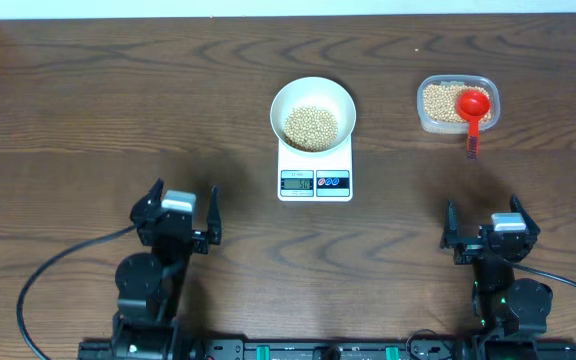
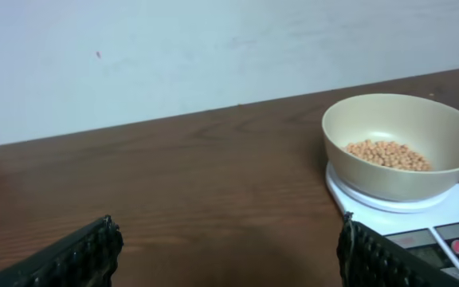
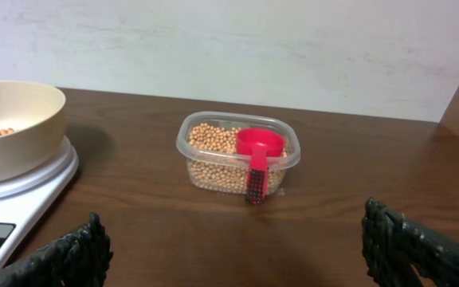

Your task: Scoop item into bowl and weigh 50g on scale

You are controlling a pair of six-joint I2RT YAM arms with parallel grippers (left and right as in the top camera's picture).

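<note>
At the far right of the table (image 1: 88, 110), the clear plastic tub (image 1: 421, 112) of soybeans (image 1: 438, 101) lies almost straight ahead of the right gripper (image 1: 483, 214). The red scoop (image 1: 473, 108) rests in it. Its cup sits on the beans and its dark-tipped handle hangs over the near rim, pointing back toward that gripper. The handle's long axis runs nearly along the line of approach, so a reach forward would meet it end-on.

The right gripper's jaws stand wide apart and hold nothing. The left gripper (image 1: 183, 193) is likewise spread and empty. It sits well apart from the tub, on the other side of the scale (image 1: 315, 160), so the right arm is plainly the nearer one for any further scooping.

The white bowl (image 1: 279, 100) stands on the digital scale at the table's middle, with a layer of beans covering its bottom. The display is too small to read, so I cannot tell whether the target weight is reached.
</note>
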